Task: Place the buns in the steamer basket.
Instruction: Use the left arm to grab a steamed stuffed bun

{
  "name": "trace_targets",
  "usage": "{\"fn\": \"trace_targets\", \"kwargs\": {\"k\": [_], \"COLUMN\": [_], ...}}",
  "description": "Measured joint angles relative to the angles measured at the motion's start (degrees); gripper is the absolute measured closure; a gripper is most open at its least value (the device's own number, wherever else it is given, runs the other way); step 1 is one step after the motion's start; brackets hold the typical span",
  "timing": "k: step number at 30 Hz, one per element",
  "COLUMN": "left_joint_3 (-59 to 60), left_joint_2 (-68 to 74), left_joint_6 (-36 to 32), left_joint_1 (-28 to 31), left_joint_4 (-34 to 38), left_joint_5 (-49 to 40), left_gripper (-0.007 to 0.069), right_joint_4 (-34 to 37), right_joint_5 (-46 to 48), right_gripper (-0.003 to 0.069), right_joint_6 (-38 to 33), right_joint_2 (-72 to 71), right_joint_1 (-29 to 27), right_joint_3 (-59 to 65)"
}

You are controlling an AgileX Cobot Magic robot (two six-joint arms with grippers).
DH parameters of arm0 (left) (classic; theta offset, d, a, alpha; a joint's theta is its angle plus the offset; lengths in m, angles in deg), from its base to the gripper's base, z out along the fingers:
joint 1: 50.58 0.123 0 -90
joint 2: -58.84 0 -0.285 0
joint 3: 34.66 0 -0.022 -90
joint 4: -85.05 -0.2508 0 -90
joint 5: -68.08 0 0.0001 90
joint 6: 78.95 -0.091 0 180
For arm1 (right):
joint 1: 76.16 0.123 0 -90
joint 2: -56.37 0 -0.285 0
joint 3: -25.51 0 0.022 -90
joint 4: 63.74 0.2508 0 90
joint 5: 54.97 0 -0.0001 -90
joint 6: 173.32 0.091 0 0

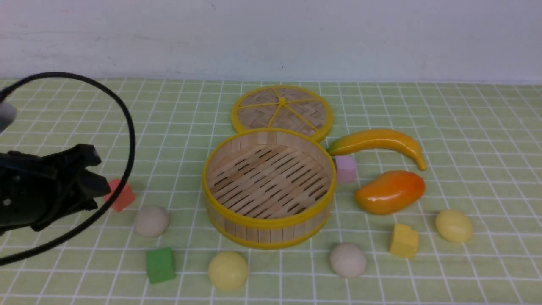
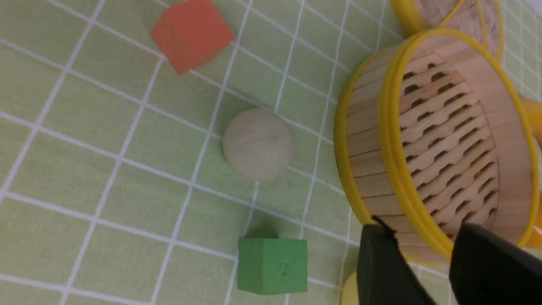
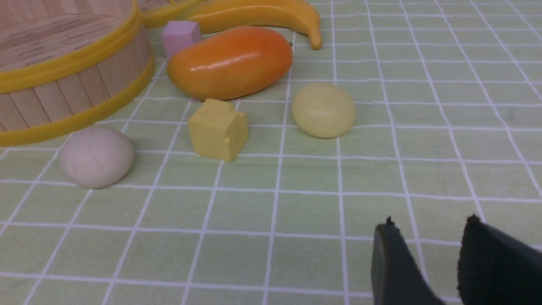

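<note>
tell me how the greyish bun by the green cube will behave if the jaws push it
The greyish bun is nearly round on a flat checked cloth, so it will probably roll. Its matte, faintly grooved skin likely grips well. It looks rigid, though that is unsure.

Front view faces wall (image 1: 271, 38) across table (image 1: 465, 127); wrist views close, low; all share steamer basket (image 1: 266, 235).

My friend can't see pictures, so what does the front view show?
An empty steamer basket stands in the middle, with four buns lying around it, two greyish and two pale yellow. A banana, a mango and coloured cubes lie nearby, and the left arm's fingers hover open at the left edge.
</note>
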Motion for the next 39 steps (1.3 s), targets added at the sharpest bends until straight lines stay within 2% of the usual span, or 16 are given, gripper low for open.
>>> {"fn": "trace_targets", "kwargs": {"k": [3, 4, 7, 12, 16, 21, 24, 26, 27, 28, 30, 34, 39], "left_joint_3": [-2.4, -5.2, -10.5, -18.7, -23.4, -26.0, -26.8, -27.7, -27.8, -28.6, -29.3, -29.7, -29.7], "left_joint_2": [4.4, 7.5, 12.5, 19.9, 24.7, 27.6, 28.2, 28.8, 28.8, 29.5, 30.6, 33.2, 36.3], "left_joint_6": [-4.0, -7.4, -11.4, -12.0, -7.7, 1.1, 5.9, 10.7, 11.1, 14.4, 18.1, 23.2, 24.2], "left_joint_1": [0.0, 0.0, 0.0, 0.0, 0.0, -1.2, -4.5, -8.3, -8.6, -10.6, -12.4, -14.7, -15.0], "left_joint_4": [1.4, 1.8, 1.8, 0.0, -4.6, -12.9, -20.6, -28.4, -29.0, -33.6, -38.1, -43.3, -44.4], "left_joint_5": [-2.2, -4.8, -10.3, -16.7, -20.5, -22.0, -22.0, -22.0, -22.0, -21.8, -21.1, -19.6, -18.7], "left_gripper": [0.0386, 0.0386, 0.0386, 0.0386, 0.0386, 0.0386, 0.0386, 0.0386, 0.0386, 0.0386, 0.0386, 0.0386, 0.0386], "right_joint_4": [0.0, 0.0, 0.0, 0.0, 0.0, 0.0, 0.0, 0.0, 0.0, 0.0, 0.0, 0.0, 0.0], "right_joint_5": [0.0, 0.0, 0.0, 0.0, 0.0, 0.0, 0.0, 0.0, 0.0, 0.0, 0.0, 0.0, 0.0], "right_gripper": [0.0419, 0.0419, 0.0419, 0.0419, 0.0419, 0.0419, 0.0419, 0.0419, 0.0419, 0.0419, 0.0419, 0.0419, 0.0419], "right_joint_6": [0.0, 0.0, 0.0, 0.0, 0.0, 0.0, 0.0, 0.0, 0.0, 0.0, 0.0, 0.0, 0.0], "right_joint_2": [0.0, 0.0, 0.0, 0.0, 0.0, 0.0, 0.0, 0.0, 0.0, 0.0, 0.0, 0.0, 0.0], "right_joint_1": [0.0, 0.0, 0.0, 0.0, 0.0, 0.0, 0.0, 0.0, 0.0, 0.0, 0.0, 0.0, 0.0], "right_joint_3": [0.0, 0.0, 0.0, 0.0, 0.0, 0.0, 0.0, 0.0, 0.0, 0.0, 0.0, 0.0, 0.0]}}
